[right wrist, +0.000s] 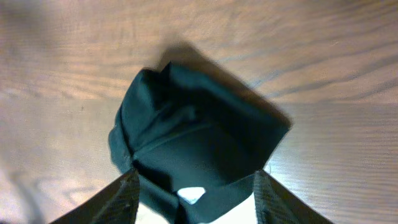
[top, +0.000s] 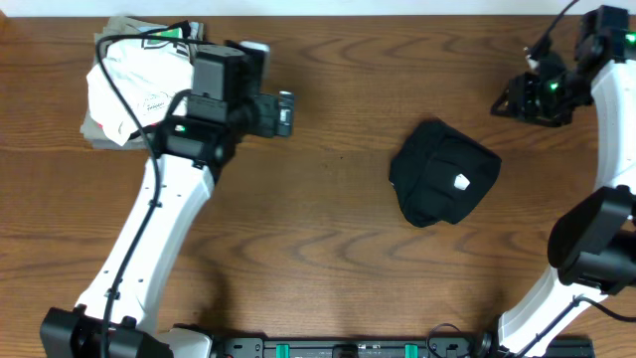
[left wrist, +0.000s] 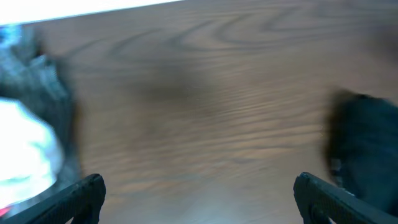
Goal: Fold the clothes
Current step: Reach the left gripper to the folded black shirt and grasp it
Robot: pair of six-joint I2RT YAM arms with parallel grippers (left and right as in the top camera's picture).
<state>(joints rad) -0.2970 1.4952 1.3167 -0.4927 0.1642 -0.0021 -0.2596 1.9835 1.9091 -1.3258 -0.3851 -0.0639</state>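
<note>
Closest to you at the near edge of the desk [top: 328,268] are the two arm bases, the left arm [top: 149,249] running away toward the far left and the right arm [top: 596,239] climbing the right side. Beyond them, right of centre, lies the black garment [top: 444,171], a compact bundle with a small white label on top. It lies crumpled, not folded, so treat it as your next work. Farther back, the left claw [top: 286,112] points right over bare wood, fingers wide apart and holding nothing. Its wrist view is smeared, so let it clear before you commit to a grasp. Just behind and to its left, at the far left corner, sits the pile of white and grey clothes [top: 124,85], crumpled and overlapping. This is probably your work after the black garment. Only then turn the left claw back to it and pinch one edge of the top piece only, pinching shallow so you do not gather the layer underneath. Then draw it out low across the wood into the bare middle, well apart from the black bundle, where both arms can reach. At the far right the right claw [right wrist: 196,186] hangs above the desk with fingers spread and empty, its camera looking at the black garment. Bring it in once a piece lies flat.
</note>
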